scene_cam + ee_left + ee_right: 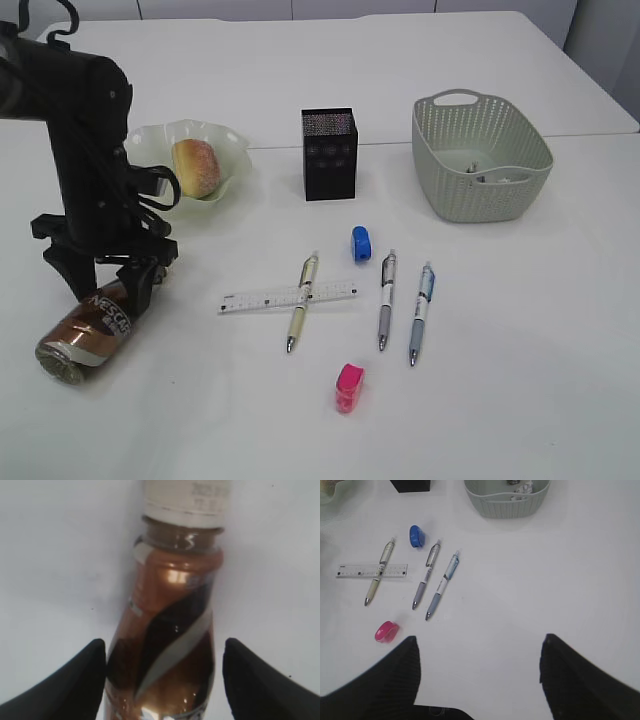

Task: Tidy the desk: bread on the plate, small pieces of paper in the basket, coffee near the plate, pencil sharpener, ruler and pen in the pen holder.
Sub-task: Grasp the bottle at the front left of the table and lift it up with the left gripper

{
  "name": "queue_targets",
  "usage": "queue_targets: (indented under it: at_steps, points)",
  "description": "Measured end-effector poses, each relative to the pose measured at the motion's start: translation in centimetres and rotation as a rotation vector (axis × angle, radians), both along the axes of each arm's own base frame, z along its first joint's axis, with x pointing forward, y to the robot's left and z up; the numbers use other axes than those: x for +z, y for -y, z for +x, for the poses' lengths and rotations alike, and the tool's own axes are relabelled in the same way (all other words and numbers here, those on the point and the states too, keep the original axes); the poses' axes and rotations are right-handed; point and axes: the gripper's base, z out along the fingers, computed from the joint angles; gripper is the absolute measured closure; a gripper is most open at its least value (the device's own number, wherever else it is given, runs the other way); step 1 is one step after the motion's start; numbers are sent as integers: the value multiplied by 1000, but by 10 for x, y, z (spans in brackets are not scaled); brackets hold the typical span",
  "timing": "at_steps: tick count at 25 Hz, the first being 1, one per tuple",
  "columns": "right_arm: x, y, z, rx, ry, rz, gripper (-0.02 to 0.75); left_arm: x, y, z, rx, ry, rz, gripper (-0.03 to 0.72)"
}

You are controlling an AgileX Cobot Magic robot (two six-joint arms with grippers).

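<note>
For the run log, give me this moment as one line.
left hand: open around lying coffee | right hand: open, empty | bread: on plate | pens, ruler: loose on desk

Little here lies outside the task. Beyond the far edge of the desk (520, 400) runs a row of flat white wall panels (215, 8), split by thin dark upright seams. At the upper right corner a plain grey surface (605, 50) shows past the desk's slanting edge.
</note>
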Motion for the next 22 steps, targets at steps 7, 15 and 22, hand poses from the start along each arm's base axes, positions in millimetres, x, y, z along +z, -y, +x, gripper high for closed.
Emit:
queue_targets:
  at_steps: [7,15,22]
  points:
    - [0,-2,0,8,-2,25,163,-15,-1,1,-6,-29,19,164]
    - [0,-2,0,10,-3,23,163,-27,-2,1,-12,-53,37,162]
    - [0,-2,0,18,-2,18,163,-26,-2,1,-15,-51,41,272]
